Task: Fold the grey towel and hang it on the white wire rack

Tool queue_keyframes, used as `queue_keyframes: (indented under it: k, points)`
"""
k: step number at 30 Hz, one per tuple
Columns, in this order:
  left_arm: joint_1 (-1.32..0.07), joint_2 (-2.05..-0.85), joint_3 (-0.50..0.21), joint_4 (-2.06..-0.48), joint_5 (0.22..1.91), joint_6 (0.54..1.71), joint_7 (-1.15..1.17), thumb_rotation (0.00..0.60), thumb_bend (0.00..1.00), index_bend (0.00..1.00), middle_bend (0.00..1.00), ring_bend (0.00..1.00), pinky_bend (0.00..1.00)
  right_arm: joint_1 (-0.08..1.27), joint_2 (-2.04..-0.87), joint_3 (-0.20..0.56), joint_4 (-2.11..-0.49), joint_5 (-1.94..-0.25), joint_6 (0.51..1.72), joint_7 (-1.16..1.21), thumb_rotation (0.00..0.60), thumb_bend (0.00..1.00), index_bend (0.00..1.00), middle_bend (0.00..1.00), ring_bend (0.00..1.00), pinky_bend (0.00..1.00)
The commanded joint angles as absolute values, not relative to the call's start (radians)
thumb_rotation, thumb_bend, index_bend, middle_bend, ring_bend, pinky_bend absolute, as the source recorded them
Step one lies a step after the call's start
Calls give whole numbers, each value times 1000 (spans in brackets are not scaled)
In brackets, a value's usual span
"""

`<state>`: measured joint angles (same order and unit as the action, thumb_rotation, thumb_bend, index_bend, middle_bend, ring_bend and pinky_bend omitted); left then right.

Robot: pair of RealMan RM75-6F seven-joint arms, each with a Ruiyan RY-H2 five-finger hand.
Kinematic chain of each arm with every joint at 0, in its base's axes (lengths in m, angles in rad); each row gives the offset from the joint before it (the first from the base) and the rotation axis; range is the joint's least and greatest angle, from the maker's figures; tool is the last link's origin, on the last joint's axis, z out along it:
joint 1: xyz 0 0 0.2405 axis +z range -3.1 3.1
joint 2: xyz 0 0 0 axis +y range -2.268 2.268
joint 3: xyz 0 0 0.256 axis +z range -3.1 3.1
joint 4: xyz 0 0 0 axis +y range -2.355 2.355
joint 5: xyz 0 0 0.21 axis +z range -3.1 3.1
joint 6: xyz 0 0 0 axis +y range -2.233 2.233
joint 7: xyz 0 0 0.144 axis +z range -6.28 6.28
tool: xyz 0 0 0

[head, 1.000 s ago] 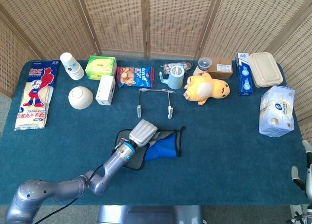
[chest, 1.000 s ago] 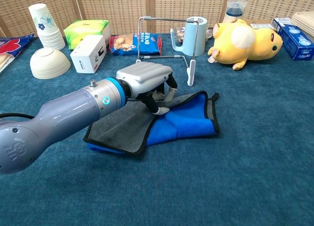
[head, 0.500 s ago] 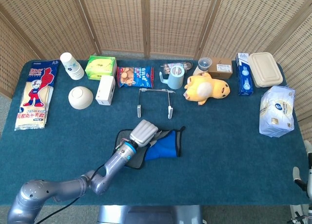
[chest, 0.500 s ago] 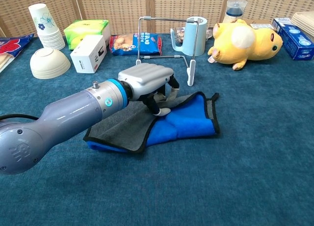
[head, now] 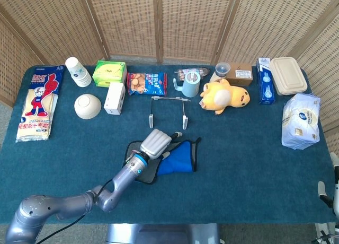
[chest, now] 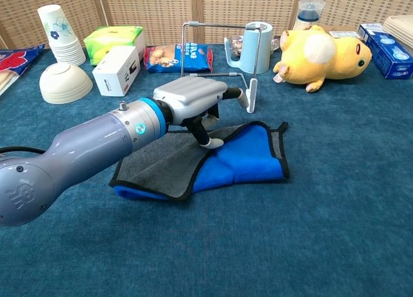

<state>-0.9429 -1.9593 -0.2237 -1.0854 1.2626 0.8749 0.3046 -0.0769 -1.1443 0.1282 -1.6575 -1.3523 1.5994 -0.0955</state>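
The grey towel (chest: 161,163) lies part-folded on the blue tablecloth, its blue underside (chest: 248,158) turned up on the right; in the head view the towel (head: 180,160) is near the table's middle front. My left hand (chest: 193,102) hovers over the fold with one finger stretched toward the rack, and only the thumb tip touches the cloth. The same left hand (head: 155,143) shows in the head view. The white wire rack (chest: 259,51) stands just behind the towel, also the rack (head: 168,99) from above. Grey slivers of my right hand (head: 332,193) show at the edge.
Behind the rack stand a blue mug (chest: 252,46), a snack bag (chest: 179,57) and a yellow plush (chest: 321,55). A white box (chest: 117,70), a bowl (chest: 66,82), paper cups (chest: 59,33) and a green box (chest: 115,40) crowd the back left.
My left hand's fingers, curled down onto the towel's fold before, have opened partly, one now pointing toward the rack. The towel has stayed in place.
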Motion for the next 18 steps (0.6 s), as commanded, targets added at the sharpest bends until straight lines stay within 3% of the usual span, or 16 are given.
queue_keyframes:
  k: [1, 5, 8, 12, 18]
  points:
    - [-937, -1950, -222, -1104, 1263, 881, 293, 600, 382, 153, 817, 849, 1000, -76, -1144, 128, -1660, -1354, 1600, -98, 600, 390, 59, 38, 0, 0]
    - [-928, -1936, -221, -1133, 1277, 902, 271, 600, 382, 133, 710, 722, 1000, -76, -1143, 128, -1665, -1356, 1601, -102, 600, 390, 59, 38, 0, 0]
    - [-912, -1910, -220, -1187, 1308, 943, 231, 600, 380, 131, 687, 695, 1000, -73, -1142, 128, -1673, -1361, 1603, -111, 600, 390, 58, 38, 0, 0]
    - [-892, -1869, -214, -1261, 1335, 977, 196, 600, 381, 148, 710, 707, 1000, -69, -1143, 127, -1681, -1367, 1601, -121, 600, 390, 58, 38, 0, 0]
    - [-845, -1779, -170, -1398, 1390, 1031, 172, 600, 380, 253, 759, 744, 1000, -63, -1147, 127, -1693, -1374, 1600, -138, 600, 391, 57, 38, 0, 0]
